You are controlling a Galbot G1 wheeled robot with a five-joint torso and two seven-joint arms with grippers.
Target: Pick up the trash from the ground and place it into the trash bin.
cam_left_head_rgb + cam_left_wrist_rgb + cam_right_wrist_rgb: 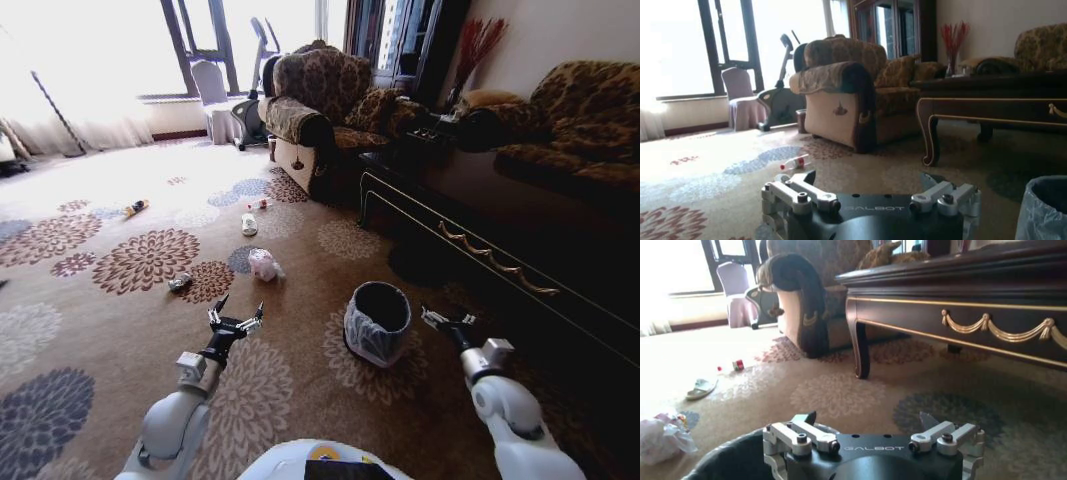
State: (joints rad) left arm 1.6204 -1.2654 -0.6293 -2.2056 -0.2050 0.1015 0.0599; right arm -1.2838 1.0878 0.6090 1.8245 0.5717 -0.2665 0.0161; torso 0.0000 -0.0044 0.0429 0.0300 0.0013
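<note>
carpeted room: trash (264, 264) at 12 o'clock of the wide, empty left gripper (234, 322).
bin (377, 322) lies beside the wide right gripper (448, 322); a hasty swing could tip it.

home living room | patterned armchair (315, 105), floral carpet (120, 290), carved dark wood table (480, 230)

Both arms reach forward and low over the floor, forearms angled slightly inward from white elbow housings. The left claw (236, 318) hangs with its fingers spread wide and empty. The right claw (447, 322) is likewise parted and holds nothing, its dark wrist extended ahead of the pale forearm.
</note>
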